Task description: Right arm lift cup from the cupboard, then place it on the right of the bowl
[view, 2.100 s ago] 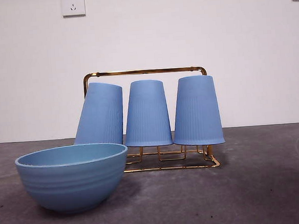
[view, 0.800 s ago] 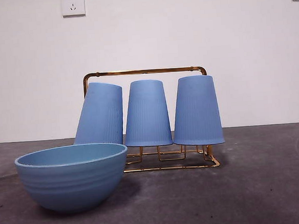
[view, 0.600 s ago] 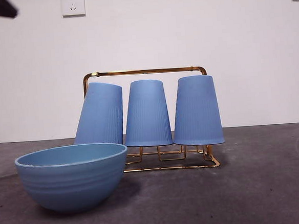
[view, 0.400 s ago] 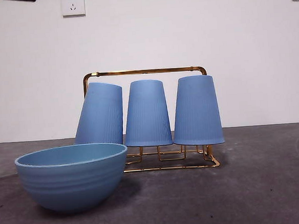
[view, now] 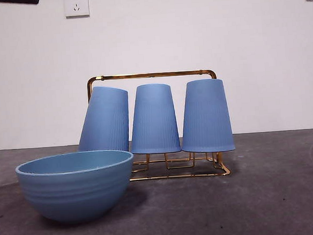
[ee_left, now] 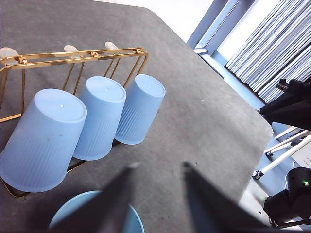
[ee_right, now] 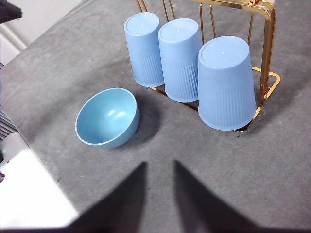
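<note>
Right hand (ee_right: 159, 167) hovers open above the table (ee_right: 272, 165).

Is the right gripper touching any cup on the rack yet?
Apart. The right wrist view shows the right gripper empty, with bare table between it and the nearest cup.

Front view sits low, level with the table (view: 270, 206), close to the bowl (view: 75, 185). Both wrist views look down from high; all three share the rack (view: 151, 75)

three cups (view: 154, 119) on the cupboard (view: 151, 75) behind the bowl (view: 75, 185).
</note>
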### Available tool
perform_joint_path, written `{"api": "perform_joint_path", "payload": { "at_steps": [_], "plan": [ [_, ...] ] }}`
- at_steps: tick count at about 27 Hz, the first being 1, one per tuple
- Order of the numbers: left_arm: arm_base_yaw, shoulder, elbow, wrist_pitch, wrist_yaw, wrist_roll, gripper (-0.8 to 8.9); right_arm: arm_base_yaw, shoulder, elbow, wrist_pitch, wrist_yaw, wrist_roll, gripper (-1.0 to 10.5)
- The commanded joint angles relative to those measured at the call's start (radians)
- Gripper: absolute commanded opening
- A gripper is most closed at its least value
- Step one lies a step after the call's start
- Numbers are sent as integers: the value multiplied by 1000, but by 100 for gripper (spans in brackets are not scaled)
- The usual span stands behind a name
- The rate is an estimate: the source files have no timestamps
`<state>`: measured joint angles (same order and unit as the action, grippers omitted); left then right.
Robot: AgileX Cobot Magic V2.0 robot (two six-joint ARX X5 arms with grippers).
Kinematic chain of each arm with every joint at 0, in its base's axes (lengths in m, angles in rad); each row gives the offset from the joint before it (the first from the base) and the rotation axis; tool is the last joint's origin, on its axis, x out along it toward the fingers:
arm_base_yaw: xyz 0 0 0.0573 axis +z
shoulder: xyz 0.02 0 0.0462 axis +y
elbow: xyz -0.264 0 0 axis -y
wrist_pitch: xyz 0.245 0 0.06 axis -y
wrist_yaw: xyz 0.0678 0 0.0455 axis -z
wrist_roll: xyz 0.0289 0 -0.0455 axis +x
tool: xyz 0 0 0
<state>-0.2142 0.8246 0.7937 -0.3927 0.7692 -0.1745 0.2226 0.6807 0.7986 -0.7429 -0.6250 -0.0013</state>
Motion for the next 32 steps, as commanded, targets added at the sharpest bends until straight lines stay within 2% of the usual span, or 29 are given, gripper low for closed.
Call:
{"api": "perform_joint_path", "payload": {
  "at_steps": [1, 3, 6, 11, 15, 22, 32],
  "plan": [
    [-3, 5, 17, 11, 10, 16, 418, 5, 4, 18, 13, -3, -8, 345],
    [-3, 5, 17, 11, 10, 12, 472, 5, 4, 18, 14, -3, -5, 428],
    [-8, 5, 17, 12, 18, -21, 473, 5, 4, 18, 14, -3, 35, 494],
    [-11, 5, 17, 11, 21, -58, 471, 6, 13, 18, 13, -4, 99, 497],
    [-11, 5, 17, 10, 21, -57, 469, 27, 58, 29, -11, 5, 116, 497],
    [-21, 5, 17, -5, 53, -45, 469, 135, 249, 159, -68, 137, 103, 497],
    [-29, 4, 17, -119, 33, 46, 469, 280, 634, 512, -187, 363, 91, 497]
  ]
}}
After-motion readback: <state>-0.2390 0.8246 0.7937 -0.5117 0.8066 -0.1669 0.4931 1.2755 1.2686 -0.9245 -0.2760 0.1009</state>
